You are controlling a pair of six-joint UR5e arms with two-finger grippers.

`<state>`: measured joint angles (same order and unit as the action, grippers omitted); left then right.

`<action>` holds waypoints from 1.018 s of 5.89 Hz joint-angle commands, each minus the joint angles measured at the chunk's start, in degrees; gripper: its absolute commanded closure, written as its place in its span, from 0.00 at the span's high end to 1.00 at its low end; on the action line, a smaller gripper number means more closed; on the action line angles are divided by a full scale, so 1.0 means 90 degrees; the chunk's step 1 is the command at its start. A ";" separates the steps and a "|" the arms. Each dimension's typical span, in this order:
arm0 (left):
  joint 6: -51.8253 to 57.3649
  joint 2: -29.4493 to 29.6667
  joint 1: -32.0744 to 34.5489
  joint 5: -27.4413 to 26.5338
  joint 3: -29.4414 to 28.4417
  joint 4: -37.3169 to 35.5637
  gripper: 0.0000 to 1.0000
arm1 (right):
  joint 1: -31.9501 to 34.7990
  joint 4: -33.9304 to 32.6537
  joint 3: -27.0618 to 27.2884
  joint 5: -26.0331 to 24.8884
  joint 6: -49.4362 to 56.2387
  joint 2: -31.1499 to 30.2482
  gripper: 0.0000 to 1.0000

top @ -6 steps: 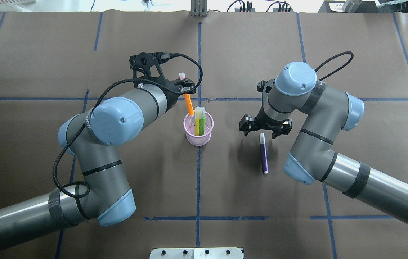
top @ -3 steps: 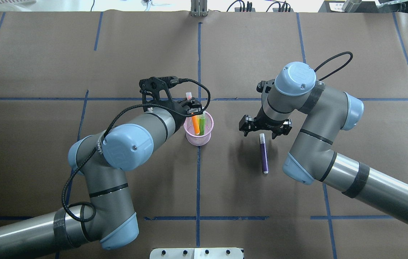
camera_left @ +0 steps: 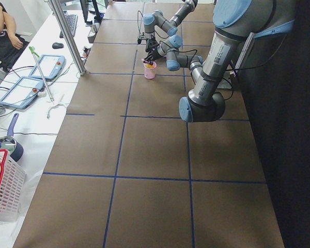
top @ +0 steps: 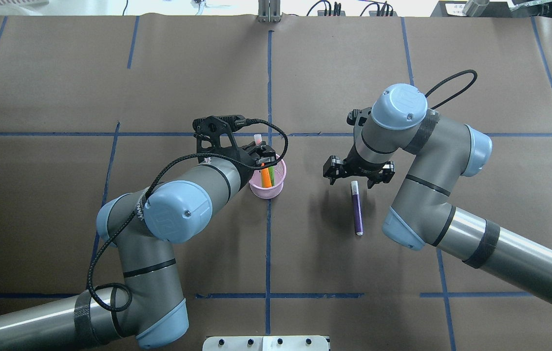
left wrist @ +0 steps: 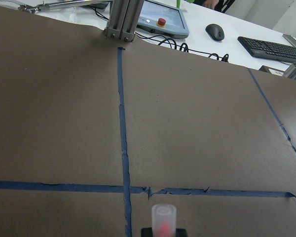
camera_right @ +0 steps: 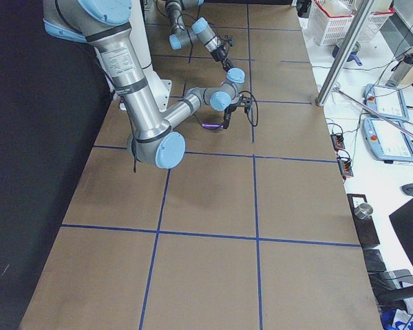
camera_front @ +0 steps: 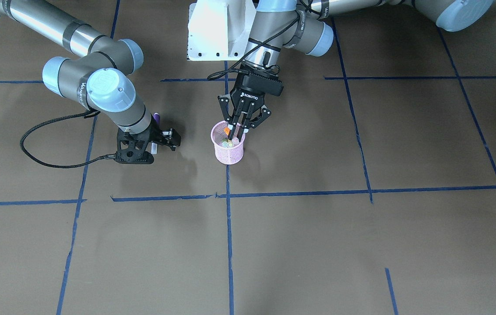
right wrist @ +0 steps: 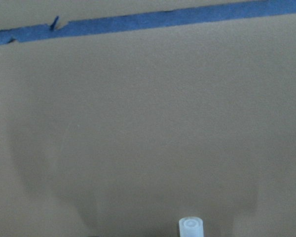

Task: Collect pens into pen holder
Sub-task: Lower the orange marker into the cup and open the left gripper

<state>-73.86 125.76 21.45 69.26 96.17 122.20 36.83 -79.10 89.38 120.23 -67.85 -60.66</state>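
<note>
At the table's centre line, the left gripper is hanging right over the pink mesh pen holder, fingers pinched narrow on the orange pen. Its lower end is sitting inside the cup, cap end poking up past the fingers. The green pen is already standing in there. Reads as the insert step for orange. Next call: spread the fingers, let it drop, lift straight up so nothing snags the rim or tips the cup. Right of the holder, well apart, the purple pen is lying flat on the paper. The right gripper is hovering over its far, capped end, fingers spread wide. It needs to descend and close.
</note>
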 commanded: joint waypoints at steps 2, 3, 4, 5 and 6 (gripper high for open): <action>0.0013 0.0011 -0.0020 -0.0010 0.0027 -0.0003 1.00 | 0.0010 0.0000 0.0000 0.0000 0.0000 -0.0008 1.00; 0.0023 0.0021 -0.0020 -0.0010 0.0046 -0.0013 1.00 | 0.0010 0.0000 0.0001 0.0000 0.0000 -0.0008 1.00; 0.0033 0.0021 0.0009 0.0000 0.0104 -0.0032 1.00 | 0.0010 0.0000 0.0001 0.0000 0.0000 0.0002 1.00; 0.0052 0.0021 0.0087 0.0029 0.0153 -0.0052 1.00 | 0.0010 -0.0010 -0.0009 0.0000 0.0000 0.0002 1.00; 0.0091 0.0011 0.0271 0.0174 0.0221 -0.0110 1.00 | 0.0010 -0.0010 -0.0019 -0.0010 0.0000 -0.0007 1.00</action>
<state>-73.32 125.92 22.61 69.89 97.63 121.61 36.91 -79.17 89.29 120.21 -67.85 -60.68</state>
